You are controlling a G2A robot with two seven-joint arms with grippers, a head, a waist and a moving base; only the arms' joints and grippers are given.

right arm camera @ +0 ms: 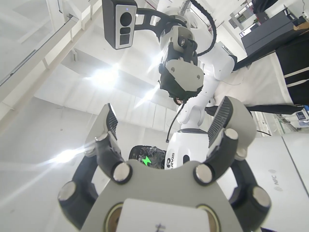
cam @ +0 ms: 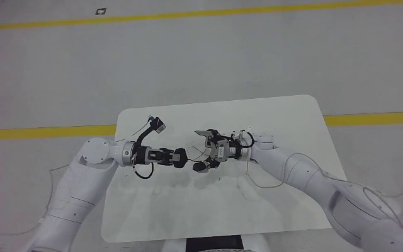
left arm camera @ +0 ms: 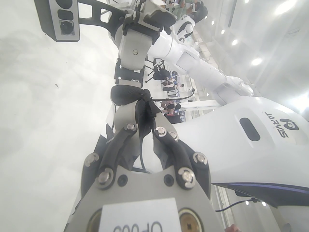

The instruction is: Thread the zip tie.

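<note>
White table (cam: 283,126) is lying beneath both arms; left gripper (cam: 179,157) is pinching the black zip tie (right arm camera: 174,118), while at its 3 o'clock the right gripper (cam: 203,151) is gaping wide.

The left pincer (cam: 179,157) is clamped tight, facing the right pincer (cam: 201,151) just beside it, which gapes wide.

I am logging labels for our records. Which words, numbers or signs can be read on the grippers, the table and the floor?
Left label, on the left gripper: upside down, cut off at the edge, unreadable.
Right label, on the right gripper: cut off, unreadable.
Floor marker: too small.
Table: none.
</note>
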